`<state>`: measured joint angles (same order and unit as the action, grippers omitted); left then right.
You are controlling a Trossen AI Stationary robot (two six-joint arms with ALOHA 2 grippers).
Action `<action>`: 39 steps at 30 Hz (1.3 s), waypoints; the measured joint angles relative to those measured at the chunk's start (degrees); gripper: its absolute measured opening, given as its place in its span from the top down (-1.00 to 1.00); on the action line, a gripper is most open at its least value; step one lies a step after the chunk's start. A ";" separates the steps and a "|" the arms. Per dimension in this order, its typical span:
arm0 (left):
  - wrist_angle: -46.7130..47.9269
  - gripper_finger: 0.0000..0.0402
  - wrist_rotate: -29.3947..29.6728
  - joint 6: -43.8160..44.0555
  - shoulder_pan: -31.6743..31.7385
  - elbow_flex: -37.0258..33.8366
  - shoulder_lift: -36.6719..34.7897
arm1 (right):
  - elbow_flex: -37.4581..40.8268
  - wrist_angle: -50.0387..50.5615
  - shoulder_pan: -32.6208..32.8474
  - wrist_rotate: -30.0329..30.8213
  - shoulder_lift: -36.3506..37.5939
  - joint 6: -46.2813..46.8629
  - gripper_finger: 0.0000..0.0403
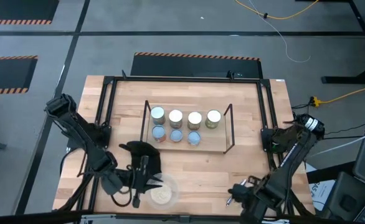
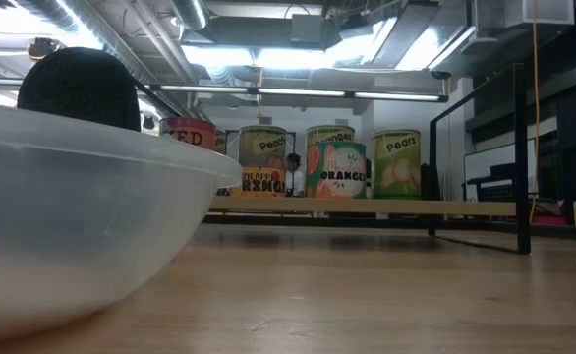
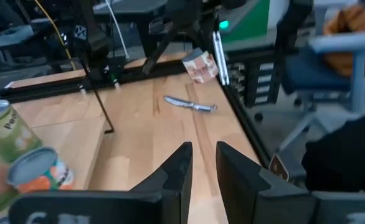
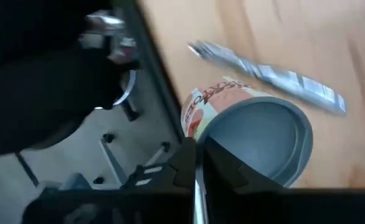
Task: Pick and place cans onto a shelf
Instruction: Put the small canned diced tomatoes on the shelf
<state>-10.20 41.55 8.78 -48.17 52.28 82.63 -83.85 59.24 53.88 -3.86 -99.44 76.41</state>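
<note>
Right end effector (image 4: 198, 163) pinches a can (image 4: 257, 134) by its rim near the pen (image 4: 276, 74); that thin grip risks slippage. Left end effector (image 3: 202, 163) slightly open, empty.

In your low view the bowl (image 2: 72, 236) fills the near left and is cut by the left and bottom edges; it hides the leftmost can (image 2: 192, 135) except for its top. The shelf (image 2: 386, 207) shows only one board edge. In the left wrist view two cans (image 3: 8, 158) are cut by the left edge. In the right wrist view the pen (image 4: 276, 78) is blurred, and the can (image 4: 257, 134) shows only its tilted rim and part of the label. From above, the labels are too small to read.
</note>
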 joint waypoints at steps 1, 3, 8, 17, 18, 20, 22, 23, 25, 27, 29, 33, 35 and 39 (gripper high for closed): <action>-2.78 0.68 -0.45 -0.19 0.26 -1.40 0.00 | -1.45 -0.02 -0.84 0.45 0.00 -3.61 0.90; -6.56 0.68 -0.72 -0.34 0.77 -3.48 0.00 | -3.95 -0.02 -2.43 1.82 0.04 -11.26 0.90; -9.86 0.68 -0.97 -0.30 1.68 -5.25 0.00 | -9.28 -0.02 -7.11 6.64 0.11 -32.56 0.90; -10.05 0.68 -0.97 -0.32 2.97 -5.24 0.00 | -11.66 1.56 -16.56 8.82 0.17 -64.55 0.89; -10.06 0.68 -0.97 -0.32 3.11 -5.24 0.00 | -11.66 2.25 -17.73 8.87 0.17 -67.18 0.89; -10.05 0.68 -0.95 -0.32 3.50 -5.24 0.00 | -11.66 3.72 -20.05 9.65 0.17 -72.46 0.89; -10.05 0.68 -0.95 -0.32 3.88 -5.24 0.00 | -11.66 5.51 -22.15 12.00 0.17 -77.58 0.89; -10.05 0.68 -0.95 -0.32 4.10 -5.24 0.00 | -11.66 6.54 -23.13 13.35 0.17 -80.19 0.89; -10.05 0.68 -0.95 -0.32 4.49 -5.24 0.00 | -11.04 7.88 -25.12 15.02 0.17 -84.33 0.88; -10.04 0.68 -0.95 -0.32 4.83 -5.24 0.00 | -9.77 8.94 -27.03 15.36 0.20 -87.03 0.88; -10.00 0.68 -0.95 -0.32 5.15 -5.24 0.00 | -7.74 9.70 -28.79 14.92 0.21 -88.74 0.88; -9.96 0.68 -0.95 -0.34 5.21 -5.24 0.00 | -2.15 10.24 -31.51 13.89 0.20 -91.96 0.88; -9.93 0.68 -0.95 -0.34 5.19 -5.24 0.00 | -0.43 10.04 -32.41 15.21 0.20 -93.38 0.88; -9.89 0.68 -0.95 -0.34 5.19 -5.24 0.00 | 1.73 9.02 -34.56 16.18 0.20 -96.13 0.88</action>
<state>-20.10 40.60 8.45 -42.98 47.05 82.63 -82.11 68.26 19.33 12.32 -99.24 -19.72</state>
